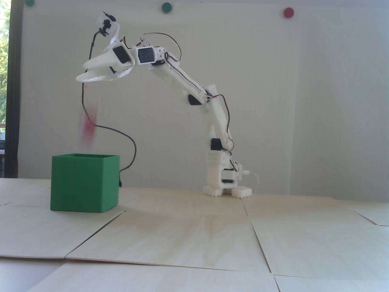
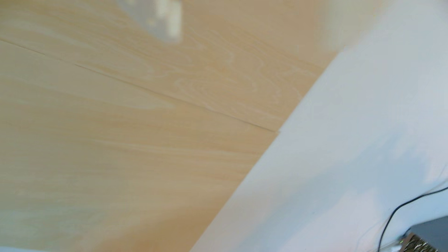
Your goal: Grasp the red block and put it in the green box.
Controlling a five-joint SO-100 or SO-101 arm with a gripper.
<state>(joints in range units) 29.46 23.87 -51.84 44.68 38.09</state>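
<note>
In the fixed view my white gripper [image 1: 80, 72] is held high at the upper left, pointing left, with its jaws apart and nothing between them. The red block [image 1: 88, 126] shows as a blurred red streak in mid-air, below the gripper and just above the open top of the green box [image 1: 83, 182]. The box stands on the wooden boards at the left. In the wrist view, one blurred white finger [image 2: 167, 21] shows at the top edge. Neither the block nor the box shows there.
A black cable [image 1: 127, 143] hangs from the wrist and loops down behind the box. The arm's base [image 1: 226, 182] stands mid-table by the white wall. Pale wooden boards [image 1: 194, 237] cover the table. The wrist view shows boards [image 2: 121, 121] and a white surface [image 2: 339, 157].
</note>
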